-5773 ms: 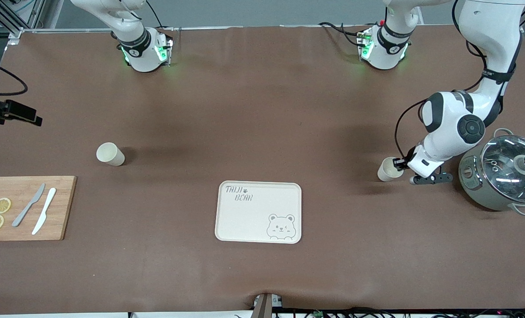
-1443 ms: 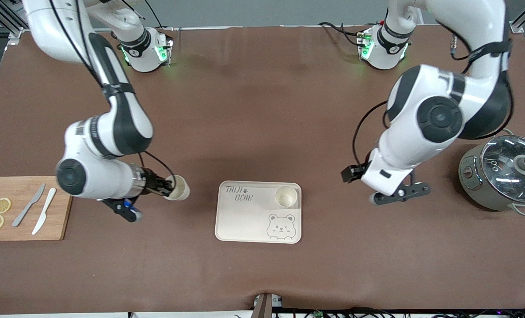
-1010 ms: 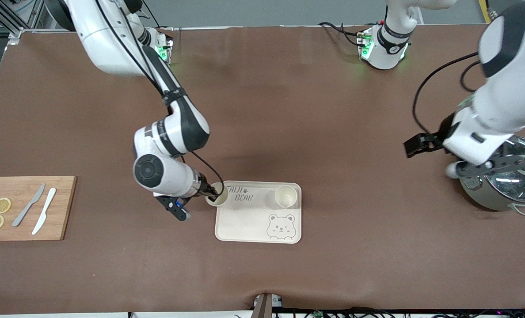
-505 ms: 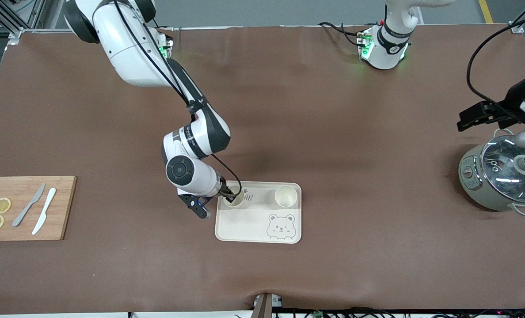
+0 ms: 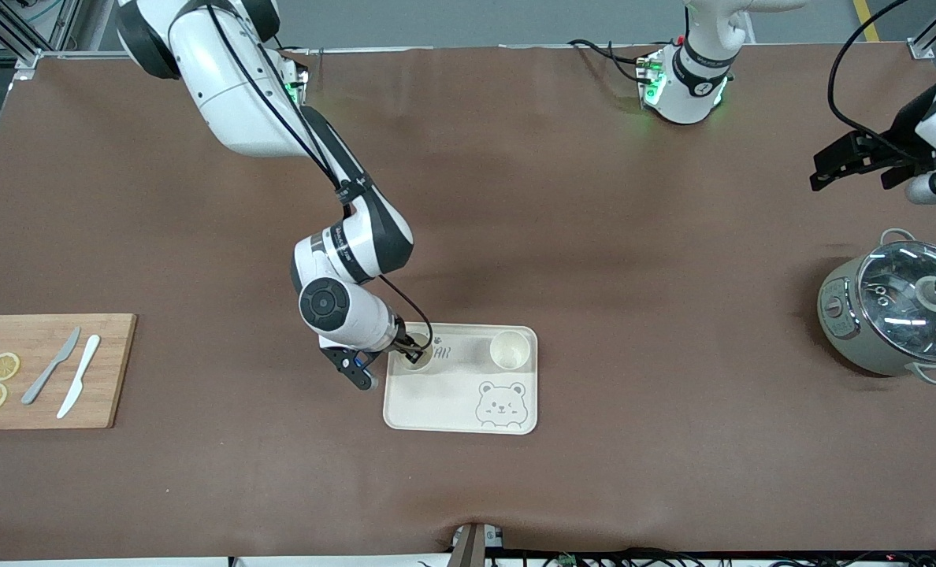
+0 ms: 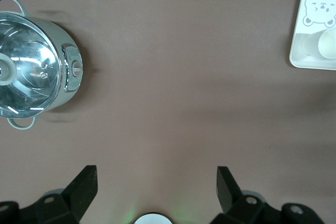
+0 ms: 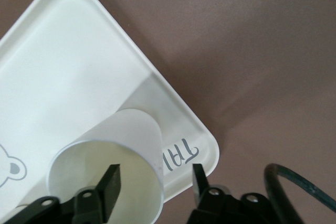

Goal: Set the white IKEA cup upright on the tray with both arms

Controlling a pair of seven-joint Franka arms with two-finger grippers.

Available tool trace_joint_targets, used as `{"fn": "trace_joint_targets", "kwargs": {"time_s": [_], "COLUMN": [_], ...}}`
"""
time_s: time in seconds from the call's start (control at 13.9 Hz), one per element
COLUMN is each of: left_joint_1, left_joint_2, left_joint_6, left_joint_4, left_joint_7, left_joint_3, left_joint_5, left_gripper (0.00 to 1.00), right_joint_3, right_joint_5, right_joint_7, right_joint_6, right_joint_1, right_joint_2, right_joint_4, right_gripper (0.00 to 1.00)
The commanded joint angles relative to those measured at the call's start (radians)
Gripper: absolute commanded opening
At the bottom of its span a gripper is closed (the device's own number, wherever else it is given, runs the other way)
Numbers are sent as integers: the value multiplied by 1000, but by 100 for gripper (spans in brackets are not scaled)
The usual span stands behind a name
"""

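Observation:
The cream tray [image 5: 452, 402] with the bear drawing lies on the brown table, nearer to the front camera than the middle. Two white cups stand upright on it. One cup [image 5: 510, 350] stands free toward the left arm's end. The other cup [image 5: 425, 358] stands at the tray corner toward the right arm's end. My right gripper [image 5: 413, 347] is open astride that cup's wall [image 7: 131, 129], one finger [image 7: 110, 182] inside, the other outside over the tray [image 7: 68, 66], neither pressing. My left gripper [image 5: 834, 161] is open and empty in the air [image 6: 157, 182].
A grey pot with a glass lid [image 5: 897, 315] stands at the left arm's end, also in the left wrist view [image 6: 31, 72]. A wooden cutting board [image 5: 42, 370] with two knives and lemon slices lies at the right arm's end.
The right arm carried the second cup onto the tray, stood it upright and its fingers have parted. The left arm, after leaving the first cup there, has drawn back and up past the pot.

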Motion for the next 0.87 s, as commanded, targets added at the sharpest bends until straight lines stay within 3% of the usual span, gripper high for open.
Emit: {"fn": "trace_joint_targets", "kwargs": {"time_s": [0.0,0.36,0.79], "left_joint_1": [51,49,52], "left_joint_2": [-33,-16,-11], "left_joint_6": [20,23,26], "left_joint_4": [-32,-22,-15], "left_joint_7": [3,12,12], "left_joint_3": [-51,-59,-59], "left_joint_5": [16,18,18], "left_gripper": [100,100,100], "right_joint_3": [-10,-6,-15], "right_joint_5": [10,13,6], "right_joint_7": [-16,-18,-215], "right_joint_6": [-89,-367,-627], "right_joint_1": [0,-79,-202], "right_joint_2": [-7,-33,-237], "right_joint_4": [71,252,234], "right_gripper": [100,100,100]}}
